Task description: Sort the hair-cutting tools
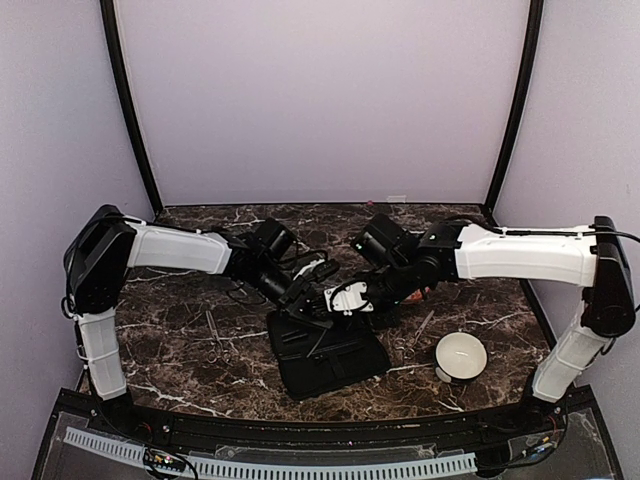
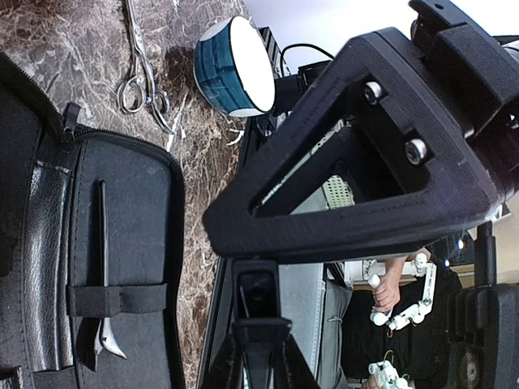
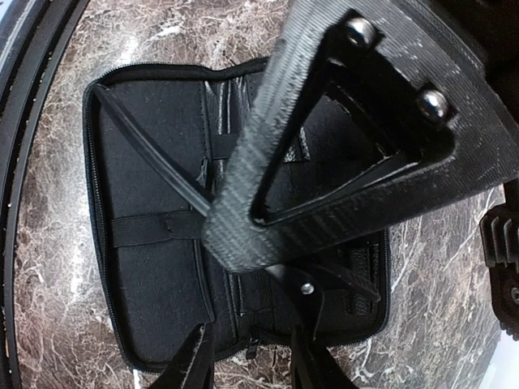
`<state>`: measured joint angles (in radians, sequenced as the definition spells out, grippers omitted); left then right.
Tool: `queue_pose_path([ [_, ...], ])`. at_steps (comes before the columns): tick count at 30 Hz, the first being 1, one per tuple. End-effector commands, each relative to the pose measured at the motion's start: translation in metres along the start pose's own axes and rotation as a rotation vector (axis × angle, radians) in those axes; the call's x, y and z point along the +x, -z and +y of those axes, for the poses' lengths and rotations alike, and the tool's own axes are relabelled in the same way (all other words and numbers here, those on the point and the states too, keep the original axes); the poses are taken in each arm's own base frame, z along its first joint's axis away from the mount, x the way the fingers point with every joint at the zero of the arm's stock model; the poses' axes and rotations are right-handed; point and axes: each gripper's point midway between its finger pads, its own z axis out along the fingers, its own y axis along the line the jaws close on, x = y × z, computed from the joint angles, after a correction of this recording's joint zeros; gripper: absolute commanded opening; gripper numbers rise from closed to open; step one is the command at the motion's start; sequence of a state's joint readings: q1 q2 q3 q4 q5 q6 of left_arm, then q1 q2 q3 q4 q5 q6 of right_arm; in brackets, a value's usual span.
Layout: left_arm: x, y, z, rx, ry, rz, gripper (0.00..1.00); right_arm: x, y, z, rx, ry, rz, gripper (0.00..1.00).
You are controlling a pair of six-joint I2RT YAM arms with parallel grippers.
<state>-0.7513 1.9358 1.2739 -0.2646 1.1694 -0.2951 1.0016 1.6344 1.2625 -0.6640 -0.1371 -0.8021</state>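
Both arms reach in over a black zip case (image 1: 330,365) that lies open on the dark marbled worktop (image 1: 180,300).

In its own wrist view the left hand (image 2: 259,324) has its fingers drawn close together. I cannot tell whether anything is pinched between them.

The right hand (image 3: 253,344) hovers over the case. Its two fingers stand apart, with the zip edge showing between them, and whether they touch a tool is unclear.

One slim dark tool (image 2: 102,243) with a silver pointed end is tucked under an elastic strap (image 2: 117,298) on one panel of the case. In the right wrist view a narrow dark stick (image 3: 154,154) lies slantwise across a panel, from the corner down towards a black triangular finger that crosses the picture.

Silver scissors (image 2: 139,77) with looped handles lie on the worktop outside the case, near a bowl (image 2: 235,65) that is teal outside and white inside.

On the other side of the case, another thin silvery tool (image 1: 214,335) lies on the marble, too small to name.
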Motion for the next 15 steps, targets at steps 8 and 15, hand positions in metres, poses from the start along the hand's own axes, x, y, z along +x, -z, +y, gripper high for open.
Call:
queue_pose_path([
  [8,0.003,-0.007,-0.012,0.044,-0.017,0.043,0.05,-0.011,0.0,-0.009,0.039,0.012,-0.046,0.3],
  [15,0.002,-0.009,-0.013,0.049,-0.02,0.048,0.05,-0.016,0.001,0.003,-0.009,0.061,-0.061,0.18],
])
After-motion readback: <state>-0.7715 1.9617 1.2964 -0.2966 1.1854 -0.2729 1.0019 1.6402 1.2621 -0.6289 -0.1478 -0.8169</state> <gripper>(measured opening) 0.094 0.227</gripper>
